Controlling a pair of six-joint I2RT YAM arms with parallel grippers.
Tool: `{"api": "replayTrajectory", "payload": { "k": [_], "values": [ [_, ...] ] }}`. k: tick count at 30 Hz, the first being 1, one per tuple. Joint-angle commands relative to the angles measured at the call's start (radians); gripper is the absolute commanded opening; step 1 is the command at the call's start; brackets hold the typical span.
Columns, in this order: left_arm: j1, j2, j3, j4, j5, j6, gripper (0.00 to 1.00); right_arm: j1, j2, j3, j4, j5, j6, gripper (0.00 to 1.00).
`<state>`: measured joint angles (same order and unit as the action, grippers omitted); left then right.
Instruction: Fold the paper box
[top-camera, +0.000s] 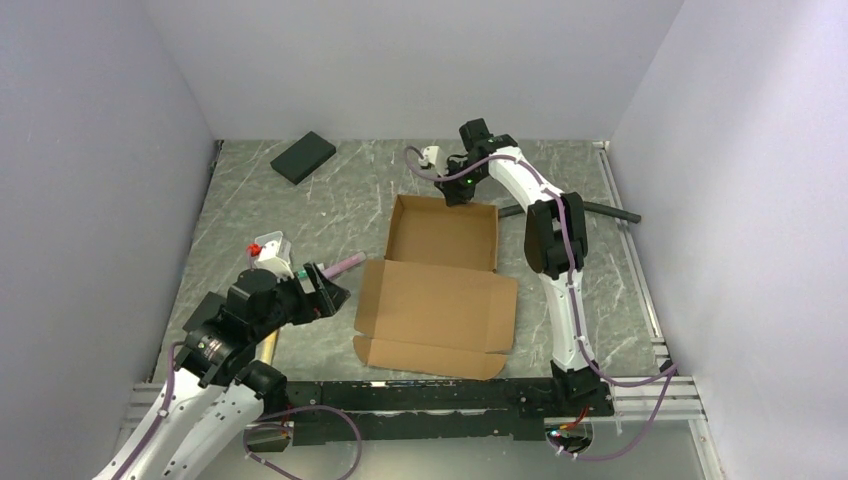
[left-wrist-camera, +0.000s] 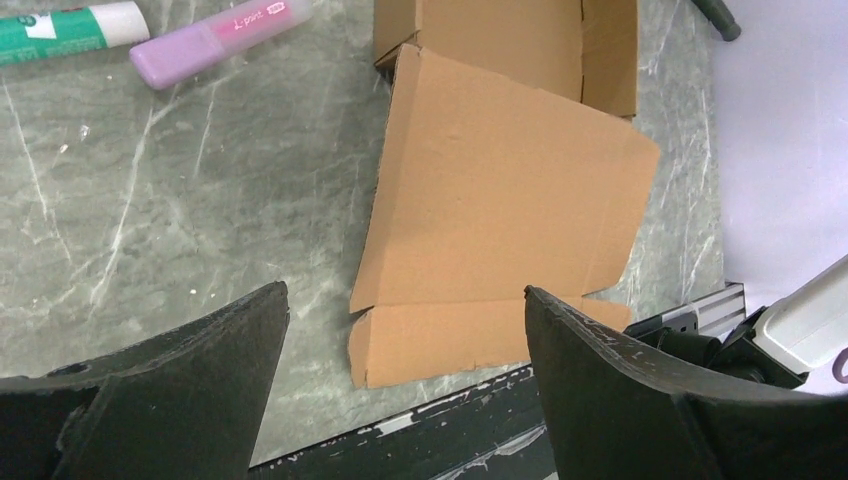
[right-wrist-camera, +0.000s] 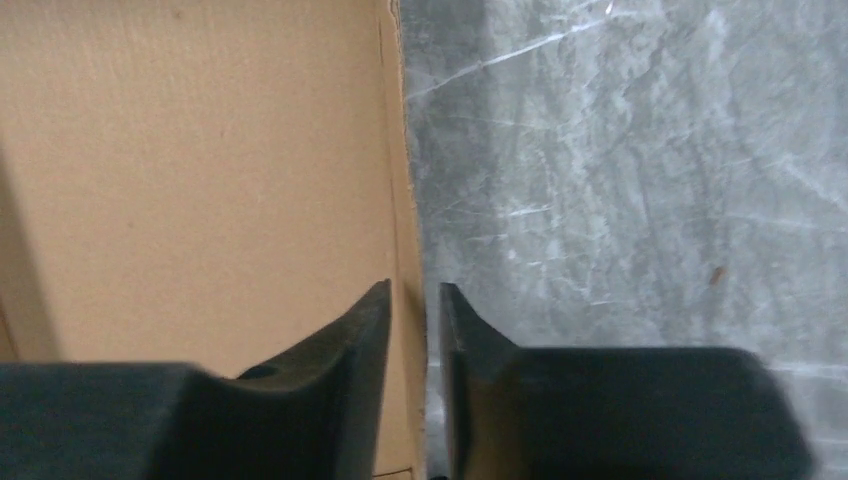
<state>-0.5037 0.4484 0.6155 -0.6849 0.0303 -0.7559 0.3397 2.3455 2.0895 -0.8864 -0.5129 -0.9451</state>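
Note:
The brown cardboard paper box (top-camera: 440, 290) lies in the middle of the table. Its far half stands up as a tray with walls and its near lid panel lies flat with a front flap. My right gripper (top-camera: 458, 195) is at the tray's far wall. In the right wrist view (right-wrist-camera: 415, 285) its fingers straddle that wall's edge (right-wrist-camera: 405, 200) with a narrow gap, one inside and one outside, closing on it. My left gripper (top-camera: 330, 290) is open and empty, left of the lid. The left wrist view (left-wrist-camera: 405, 288) shows the lid (left-wrist-camera: 500, 190) beyond its fingers.
A black pad (top-camera: 303, 156) lies at the far left. A purple marker (left-wrist-camera: 220, 40) and a green-and-white tube (left-wrist-camera: 70, 28) lie left of the box. A black rod (top-camera: 600, 210) lies on the right. A black rail (top-camera: 420, 395) runs along the near edge.

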Motion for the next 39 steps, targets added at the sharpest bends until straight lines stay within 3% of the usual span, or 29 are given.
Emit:
{"api": "replayTrajectory", "payload": {
  "k": [1,3,4,9,18,27,33,39],
  "values": [
    [0.000,-0.002,0.023,-0.015,0.011,-0.022,0.92,0.010,-0.012,0.002,-0.037,-0.025,-0.017,0.17],
    [0.000,-0.005,0.022,-0.010,0.015,-0.023,0.92,0.010,-0.043,-0.038,-0.022,-0.036,-0.018,0.02],
    [-0.001,-0.007,0.020,-0.001,0.019,-0.027,0.92,0.010,-0.061,-0.062,-0.009,-0.033,-0.009,0.00],
    [-0.001,-0.017,-0.005,0.076,0.086,-0.057,0.94,-0.008,-0.184,-0.203,0.104,-0.020,0.109,0.00],
    [-0.001,0.027,-0.026,0.157,0.166,-0.116,0.95,-0.095,-0.456,-0.518,0.352,-0.001,0.463,0.00],
    [0.000,0.098,-0.020,0.165,0.151,-0.163,0.95,-0.252,-0.719,-0.956,0.667,0.096,0.836,0.00],
    [-0.001,0.175,-0.060,0.259,0.162,-0.176,0.95,-0.314,-0.864,-1.160,0.736,0.240,1.064,0.00],
    [0.000,0.331,-0.118,0.402,0.149,-0.153,0.95,-0.331,-0.939,-1.265,0.744,0.268,1.104,0.00]
  ]
}}
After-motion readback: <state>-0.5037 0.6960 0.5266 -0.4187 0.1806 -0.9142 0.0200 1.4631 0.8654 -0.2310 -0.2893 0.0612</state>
